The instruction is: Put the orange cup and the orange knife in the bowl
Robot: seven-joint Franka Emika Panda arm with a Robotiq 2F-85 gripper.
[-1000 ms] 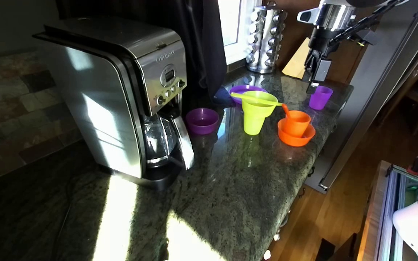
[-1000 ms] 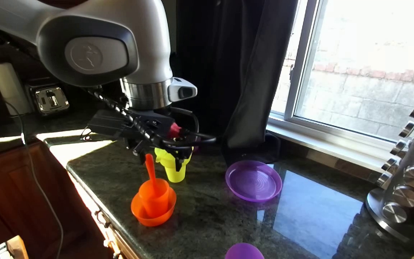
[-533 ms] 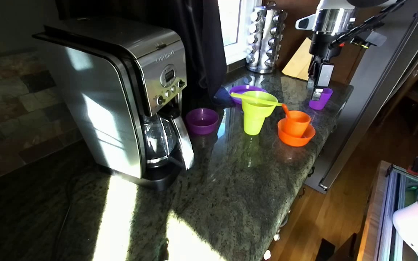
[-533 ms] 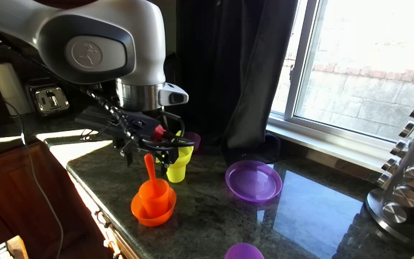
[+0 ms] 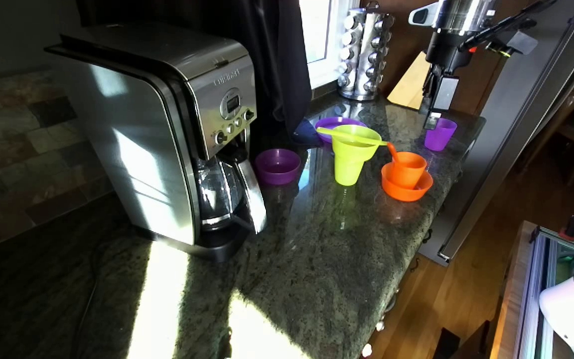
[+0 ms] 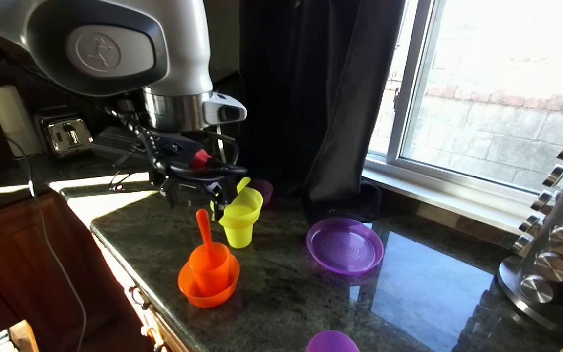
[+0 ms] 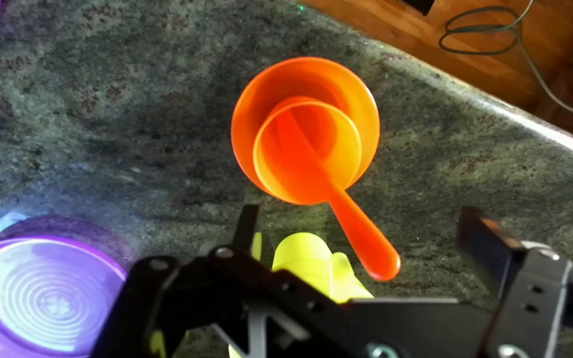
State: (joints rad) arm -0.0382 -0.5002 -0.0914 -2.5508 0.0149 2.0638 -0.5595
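The orange cup (image 6: 209, 271) sits inside the bowl (image 6: 208, 299), a wider orange dish on the dark counter. Leaning in the cup is the orange knife (image 6: 205, 229), its handle sticking out over the rim. From above, in the wrist view, the cup (image 7: 340, 154) rests off-centre within the bowl (image 7: 306, 74), and the knife's handle (image 7: 363, 236) points toward the gripper. My gripper (image 7: 360, 217) is open, its fingers (image 7: 245, 226) wide apart and holding nothing. In an exterior view the gripper (image 6: 194, 203) hangs above the counter, higher than the cup and apart from it.
Close to the bowl stands a yellow-green funnel-shaped cup (image 5: 349, 167) with a yellow-green utensil (image 5: 352, 136) across its top. A purple bowl (image 5: 278, 168), a purple plate (image 6: 345, 247) and a purple cup (image 5: 440, 135) are around. The coffee maker (image 5: 167, 134) is tall. The counter edge (image 7: 505, 112) runs near the bowl.
The arm has shifted left and upward in an exterior view, uncovering more of the yellow-green cup. Cup, knife and bowl have stayed put; the gripper remains open.
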